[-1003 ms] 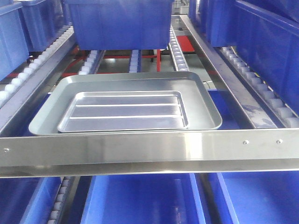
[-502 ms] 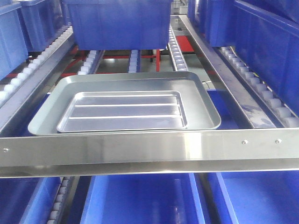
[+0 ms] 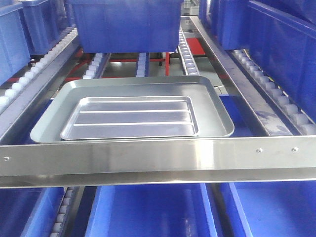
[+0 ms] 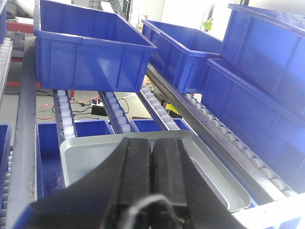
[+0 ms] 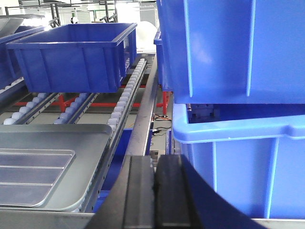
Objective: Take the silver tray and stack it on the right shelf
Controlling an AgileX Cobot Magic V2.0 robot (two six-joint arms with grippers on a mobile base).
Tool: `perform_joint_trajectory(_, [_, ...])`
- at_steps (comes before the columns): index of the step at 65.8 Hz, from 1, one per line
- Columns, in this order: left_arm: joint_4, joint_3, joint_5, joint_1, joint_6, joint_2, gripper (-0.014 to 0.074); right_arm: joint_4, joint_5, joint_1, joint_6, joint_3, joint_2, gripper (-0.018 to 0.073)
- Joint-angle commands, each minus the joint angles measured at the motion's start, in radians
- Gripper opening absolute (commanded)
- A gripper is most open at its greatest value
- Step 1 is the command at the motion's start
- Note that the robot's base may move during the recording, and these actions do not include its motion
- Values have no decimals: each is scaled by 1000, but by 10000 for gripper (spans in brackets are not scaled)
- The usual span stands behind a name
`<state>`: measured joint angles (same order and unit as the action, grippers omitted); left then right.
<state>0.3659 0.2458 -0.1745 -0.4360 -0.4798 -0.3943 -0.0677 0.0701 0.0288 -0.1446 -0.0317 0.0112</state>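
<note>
A steel roller rack among blue bins — its front bar is polished and screwed. The ribbed tray lies nested inside a larger smooth tray; a bin stands at 12 o'clock. Only the wrist views show the end effectors — left and right both clenched, empty.

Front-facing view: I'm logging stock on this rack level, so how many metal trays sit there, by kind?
Shallow ribbed silver metal tray: 1
Larger smooth-floored silver metal tray beneath it: 1
Total: 2
</note>
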Motion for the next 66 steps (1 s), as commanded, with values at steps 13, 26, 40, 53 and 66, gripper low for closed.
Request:
perform_joint_trajectory(13, [-1,30,-89,-5,1,-5,-90,-32,95,-6,-23,2,18,50])
perform_joint_trajectory(26, [-1,30,-89,-5,1,-5,-90,-32,95,-6,-23,2,18,50])
perform_joint_trajectory(40, [-1,30,-89,-5,1,-5,-90,-32,95,-6,-23,2,18,50])
perform_joint_trajectory(53, [-1,22,-87,-5,1,-5,-90,-32,95,-6,-23,2,18,50])
perform_joint_trajectory(66, [-65,-36,2,91,110,133,-90,-32,95,-6,-23,2,18,50])
